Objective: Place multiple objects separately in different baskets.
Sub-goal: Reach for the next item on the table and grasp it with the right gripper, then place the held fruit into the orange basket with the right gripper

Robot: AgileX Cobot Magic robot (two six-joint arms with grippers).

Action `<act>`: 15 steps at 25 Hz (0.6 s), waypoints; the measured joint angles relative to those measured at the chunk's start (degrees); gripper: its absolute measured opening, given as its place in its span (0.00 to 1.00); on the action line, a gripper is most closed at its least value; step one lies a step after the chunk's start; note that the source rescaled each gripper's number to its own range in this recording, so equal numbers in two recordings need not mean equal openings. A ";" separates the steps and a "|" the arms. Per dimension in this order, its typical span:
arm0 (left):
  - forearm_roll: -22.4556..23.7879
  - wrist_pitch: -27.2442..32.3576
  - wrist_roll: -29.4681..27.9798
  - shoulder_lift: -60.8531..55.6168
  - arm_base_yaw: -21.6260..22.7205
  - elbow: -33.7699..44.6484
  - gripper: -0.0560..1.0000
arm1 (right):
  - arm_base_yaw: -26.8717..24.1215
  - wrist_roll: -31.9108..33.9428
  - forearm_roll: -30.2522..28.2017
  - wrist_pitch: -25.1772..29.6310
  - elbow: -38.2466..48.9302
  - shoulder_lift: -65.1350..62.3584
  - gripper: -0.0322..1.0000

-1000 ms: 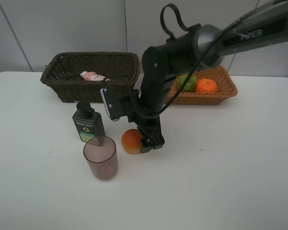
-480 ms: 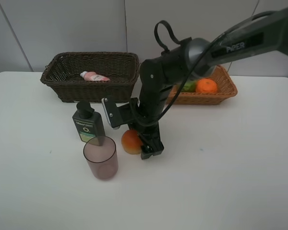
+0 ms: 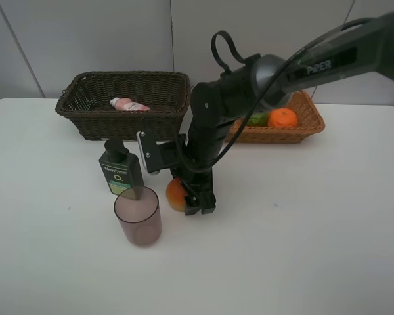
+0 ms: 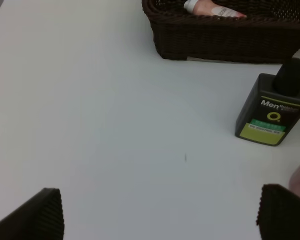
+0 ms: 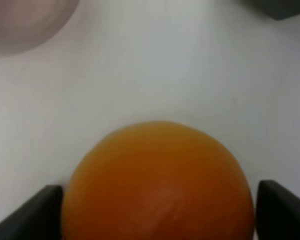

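The red-orange round fruit (image 3: 175, 194) rests on the white table and fills the right wrist view (image 5: 157, 180). My right gripper (image 3: 192, 202) is open, its jaws low on either side of the fruit (image 5: 160, 215). The dark green pump bottle (image 3: 120, 170) and the mauve cup (image 3: 138, 216) stand just left of it. The pink bottle (image 3: 128, 104) lies in the dark brown basket (image 3: 85, 113). The green fruit (image 3: 256, 119) and the tangerine (image 3: 282, 118) lie in the light tan basket (image 3: 310, 125). My left gripper (image 4: 160, 215) is open and empty, and the exterior view does not show it.
The right arm (image 3: 217, 111) reaches across the middle and hides part of the tan basket. In the left wrist view the pump bottle (image 4: 272, 112) stands before the dark basket (image 4: 225, 37). The white table (image 3: 315, 230) spreads around.
My right gripper has moved down and a little left, so its jaws now straddle the red-orange fruit. The fruit and the other things have not moved.
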 joint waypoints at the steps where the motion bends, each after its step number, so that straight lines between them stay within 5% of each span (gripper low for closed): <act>1: 0.00 0.00 0.00 0.00 0.00 0.00 1.00 | 0.00 0.00 -0.06 0.00 0.00 0.00 0.53; 15: 0.00 0.00 0.00 0.00 0.00 0.00 1.00 | 0.00 0.00 -0.41 0.05 0.00 0.00 0.48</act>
